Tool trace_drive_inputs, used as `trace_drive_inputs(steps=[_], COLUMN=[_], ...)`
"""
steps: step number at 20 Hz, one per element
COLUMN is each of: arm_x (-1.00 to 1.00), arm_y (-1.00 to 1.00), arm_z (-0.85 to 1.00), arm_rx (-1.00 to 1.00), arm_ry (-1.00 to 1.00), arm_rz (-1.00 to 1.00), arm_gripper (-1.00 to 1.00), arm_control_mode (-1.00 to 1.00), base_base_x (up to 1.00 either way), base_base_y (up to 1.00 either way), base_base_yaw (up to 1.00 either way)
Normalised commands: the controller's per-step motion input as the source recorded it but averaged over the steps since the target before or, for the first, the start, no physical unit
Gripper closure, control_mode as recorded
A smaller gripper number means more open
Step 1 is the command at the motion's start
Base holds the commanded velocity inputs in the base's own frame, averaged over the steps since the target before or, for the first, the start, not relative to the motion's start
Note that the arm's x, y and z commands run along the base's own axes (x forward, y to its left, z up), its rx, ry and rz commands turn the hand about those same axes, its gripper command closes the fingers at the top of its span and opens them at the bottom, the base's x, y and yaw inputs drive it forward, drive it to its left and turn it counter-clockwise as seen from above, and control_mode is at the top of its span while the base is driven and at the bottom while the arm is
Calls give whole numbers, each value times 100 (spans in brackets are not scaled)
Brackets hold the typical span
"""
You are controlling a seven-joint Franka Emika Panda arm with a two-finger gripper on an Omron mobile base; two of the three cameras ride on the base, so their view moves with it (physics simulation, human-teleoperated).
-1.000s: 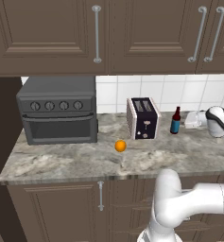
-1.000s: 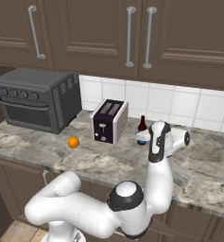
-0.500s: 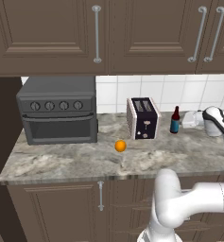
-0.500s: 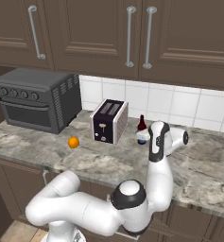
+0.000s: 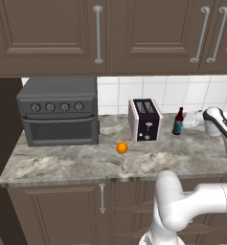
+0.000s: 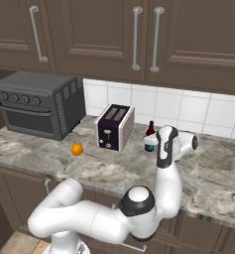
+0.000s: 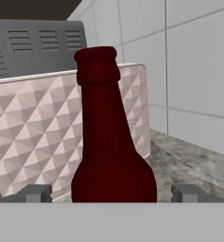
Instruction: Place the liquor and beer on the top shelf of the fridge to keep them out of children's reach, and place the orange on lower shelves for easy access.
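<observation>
While the arm reaches out over the right part of the counter [image 5: 62, 165], I see my hand [image 7: 111, 193] level with the beer [image 7: 111, 142], which stands upright near the back edge, just beside the toaster's [image 5: 144, 119] right side. Through the hand camera the two fingertips [image 7: 35, 193] sit wide apart, one on each side of the bottle's body, with a clear gap on both sides; the hand is spread and holds nothing. I cannot tell how far forward the bottle is from the fingers. From the left base camera the hand [image 5: 195, 119] is near the beer [image 5: 178, 122], on its right. From the right base camera the beer [image 6: 149, 137] is partly hidden behind the hand [image 6: 153, 144].

Behind the bottle in the hand camera is the toaster's [image 7: 47, 127] patterned side, close, and further back the toaster oven [image 7: 38, 45]. The tiled wall [image 7: 193, 71] runs along the right, leaving little room behind.

The orange [image 5: 121, 148] lies alone in the middle of the counter, in front of the toaster and well apart from the front edge. The toaster oven [image 5: 58, 117] fills the back left corner. Counter surface to the right of the beer and towards the front edge is open. The wall cabinets [image 5: 110, 36] hang above.
</observation>
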Motion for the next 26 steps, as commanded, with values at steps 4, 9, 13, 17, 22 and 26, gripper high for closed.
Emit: trace_drive_inputs(steps=[4, 9, 13, 17, 22, 26], arm_x=[14, 15, 11, 9, 2, 0], arm_y=[0, 0, 0, 0, 0, 0], arm_z=[-2, -7, -18, -21, -5, 0], arm_rx=[0, 0, 0, 0, 0, 0], arm_ry=[0, 0, 0, 0, 0, 0], arm_rz=[0, 0, 0, 0, 0, 0], arm_gripper=[-100, -100, 100, 100, 100, 100], arm_control_mode=[-100, -100, -100, -100, -100, -100], base_base_x=[0, 0, 0, 0, 0, 0], base_base_y=[0, 0, 0, 0, 0, 0], base_base_yaw=[0, 0, 0, 0, 0, 0])
